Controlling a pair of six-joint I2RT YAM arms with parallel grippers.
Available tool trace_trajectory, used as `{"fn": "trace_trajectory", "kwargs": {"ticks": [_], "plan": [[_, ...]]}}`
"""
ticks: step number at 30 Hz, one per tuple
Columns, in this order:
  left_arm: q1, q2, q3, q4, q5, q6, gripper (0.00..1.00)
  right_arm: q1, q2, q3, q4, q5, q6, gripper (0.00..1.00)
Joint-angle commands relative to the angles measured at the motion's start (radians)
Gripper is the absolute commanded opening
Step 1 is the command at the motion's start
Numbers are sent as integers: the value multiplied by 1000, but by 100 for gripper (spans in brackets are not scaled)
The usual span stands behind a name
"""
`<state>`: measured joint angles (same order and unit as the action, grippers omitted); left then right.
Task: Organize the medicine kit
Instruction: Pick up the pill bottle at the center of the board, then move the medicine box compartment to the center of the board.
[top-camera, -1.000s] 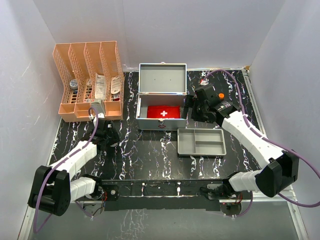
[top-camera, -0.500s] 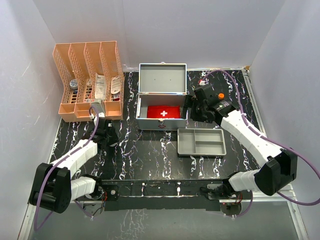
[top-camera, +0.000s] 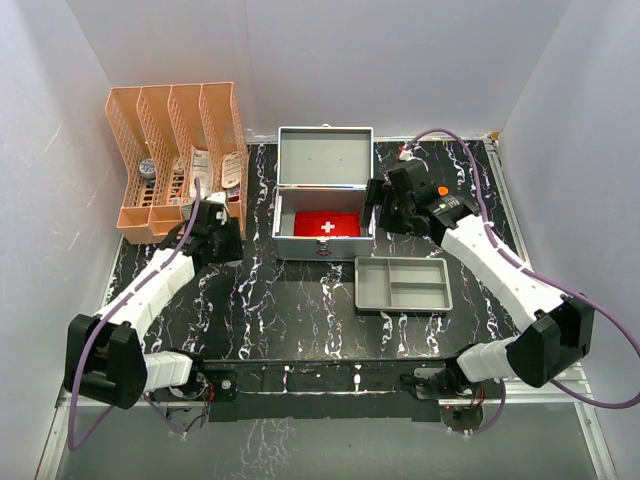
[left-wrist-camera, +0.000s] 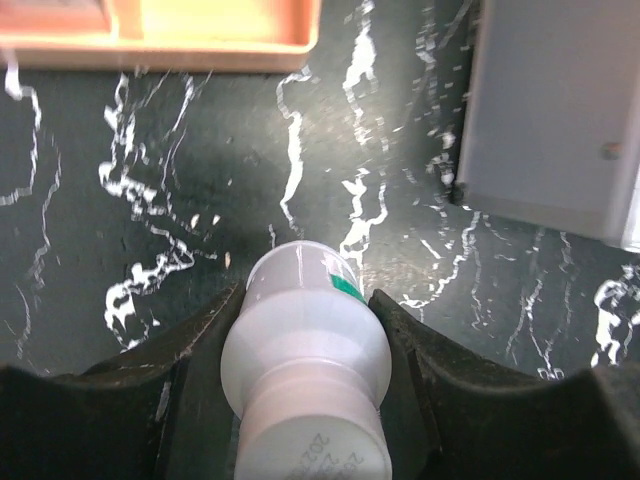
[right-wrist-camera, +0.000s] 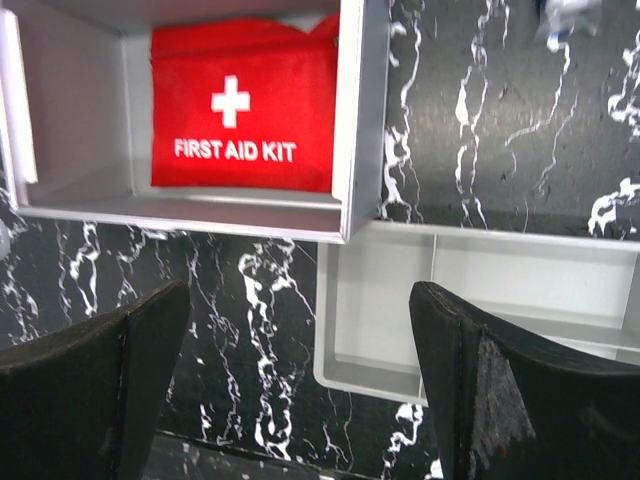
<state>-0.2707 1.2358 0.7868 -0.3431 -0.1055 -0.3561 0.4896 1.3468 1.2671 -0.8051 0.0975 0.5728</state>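
Top external view: the medicine kit (top-camera: 325, 158), a silver-grey rectangular metal case, stands at the middle back of the black, white-veined tabletop (top-camera: 290, 310). Its hinged lid is thrown open and stands upright behind the body, bare grey inside. A small latch (top-camera: 326, 251) with a red mark sits at the middle of the front wall. In the body lies a flat red fabric pouch (top-camera: 327, 225) with a white cross; my right wrist view reads "FIRST AID KIT" on it (right-wrist-camera: 245, 105).

My left gripper (top-camera: 207, 220) is near the front corner of the orange plastic file rack (top-camera: 222, 120), to the left of the kit. In the left wrist view its jaws (left-wrist-camera: 305, 295) are clamped on a white plastic bottle with a green-edged label (left-wrist-camera: 305, 350), one finger pressed to each side. The kit's grey wall (left-wrist-camera: 550, 110) shows at the upper right.

My right gripper (top-camera: 380, 210) hangs just beside the kit's right end, jaws wide apart with nothing between them (right-wrist-camera: 298, 290). Below it are the kit's corner (right-wrist-camera: 352, 120) and the shallow grey divided plastic tray (right-wrist-camera: 480, 270), which lies in front of the kit and to the right (top-camera: 385, 285).
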Motion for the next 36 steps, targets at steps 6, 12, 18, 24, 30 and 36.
{"fn": "trace_trajectory", "kwargs": {"ticks": [6,12,18,24,30,36], "plan": [[-5,74,343,-232,245,396,0,-4,44,200,32,137,-6,91],[-18,227,628,-426,405,610,0,-14,75,270,-41,330,1,98],[-113,409,884,-639,502,814,0,-73,76,285,-41,439,68,98],[-267,546,1100,-812,499,974,0,-181,94,356,-45,504,102,98],[-376,611,1198,-878,490,1049,0,-252,70,387,-29,575,96,98],[-489,652,1245,-879,507,1098,0,-276,31,380,-13,612,86,98]]}}
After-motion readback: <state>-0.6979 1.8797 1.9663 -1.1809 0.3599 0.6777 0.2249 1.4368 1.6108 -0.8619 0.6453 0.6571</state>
